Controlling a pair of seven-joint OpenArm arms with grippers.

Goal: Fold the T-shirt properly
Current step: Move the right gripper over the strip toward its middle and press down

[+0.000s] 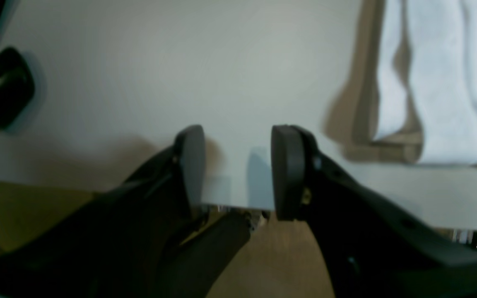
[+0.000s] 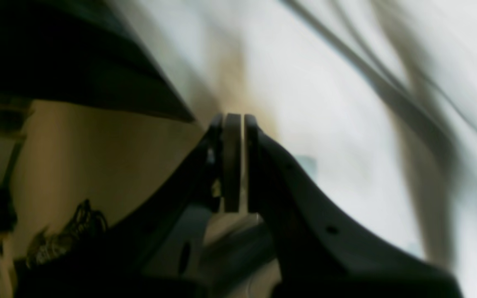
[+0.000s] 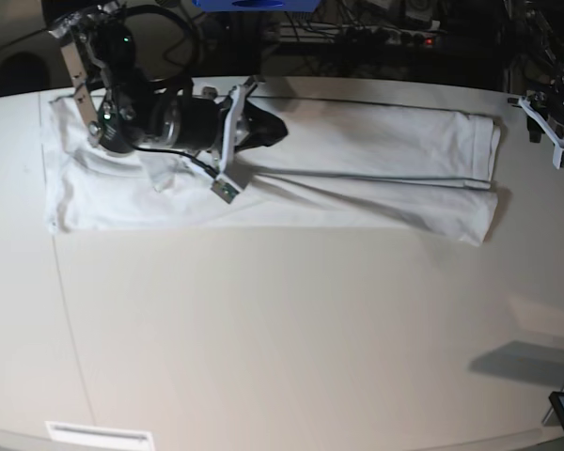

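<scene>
One soft white T-shirt lies folded long; left fingers apart, right fingers closed, empty.

The T-shirt lies on the tabletop as a long band along its far edge, running from the left side almost to the right side. The right end effector sits over the T-shirt, a little left of its middle, with its arm stretching back over the T-shirt's left part. The left end effector stands just beyond the T-shirt's right end, apart from it, above the tabletop's far right edge.
</scene>
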